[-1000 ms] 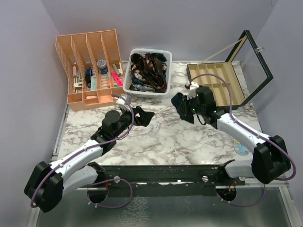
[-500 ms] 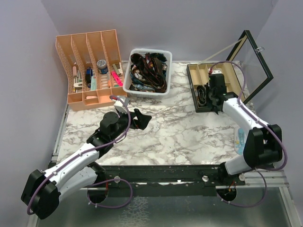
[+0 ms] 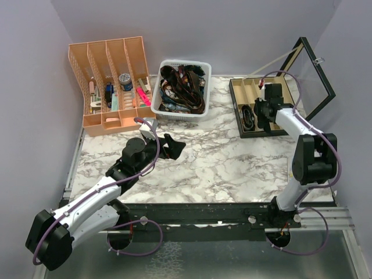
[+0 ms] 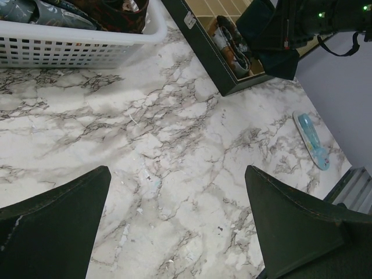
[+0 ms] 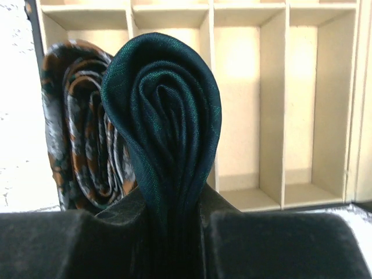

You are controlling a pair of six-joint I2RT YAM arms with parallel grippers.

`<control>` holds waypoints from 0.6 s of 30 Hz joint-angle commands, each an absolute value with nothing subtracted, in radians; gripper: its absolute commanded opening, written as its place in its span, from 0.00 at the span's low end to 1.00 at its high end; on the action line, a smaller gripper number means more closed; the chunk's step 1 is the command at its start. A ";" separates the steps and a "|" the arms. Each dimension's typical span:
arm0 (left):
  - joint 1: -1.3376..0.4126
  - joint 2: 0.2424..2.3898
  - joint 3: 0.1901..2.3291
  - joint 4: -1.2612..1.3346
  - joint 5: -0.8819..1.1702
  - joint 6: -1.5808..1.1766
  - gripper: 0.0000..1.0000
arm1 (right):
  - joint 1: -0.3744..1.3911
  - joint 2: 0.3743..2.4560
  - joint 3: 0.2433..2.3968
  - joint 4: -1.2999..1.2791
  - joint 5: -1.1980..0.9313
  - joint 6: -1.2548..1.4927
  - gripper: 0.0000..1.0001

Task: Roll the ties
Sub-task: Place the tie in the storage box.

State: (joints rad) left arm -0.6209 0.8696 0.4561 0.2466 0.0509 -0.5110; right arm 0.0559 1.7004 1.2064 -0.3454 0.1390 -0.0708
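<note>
Rolling is partly done: one patterned roll [image 5: 75, 128] sits in the box [image 5: 244, 116], the right gripper [image 5: 174, 221] pinches a teal roll [image 5: 165, 110] over that box, the left gripper [image 4: 177, 180] hangs spread and empty, and the basket [image 3: 158, 104] left of the box holds unrolled ties [image 3: 181, 87].

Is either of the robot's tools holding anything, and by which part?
The right tool pinches a rolled dark teal tie by the roll's lower end, over the compartment box. The left tool is open and holds nothing.

Back left: I see the organizer [image 3: 110, 87], with the basket [image 3: 177, 114] of ties [image 3: 183, 87] to its right.
Back right: divided box [image 3: 244, 87] with a rolled tie [image 5: 75, 128] inside; my held tie [image 5: 165, 128] just right of that roll.
</note>
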 commanded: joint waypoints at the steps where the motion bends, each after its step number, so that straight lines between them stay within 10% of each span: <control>1: -0.613 0.861 0.457 0.239 0.043 -0.499 0.99 | 0.033 1.763 1.282 -0.355 0.061 -0.111 0.01; 18: -0.609 0.901 0.453 0.268 0.062 -0.509 0.99 | -0.029 1.914 1.352 -0.393 -0.084 -0.047 0.00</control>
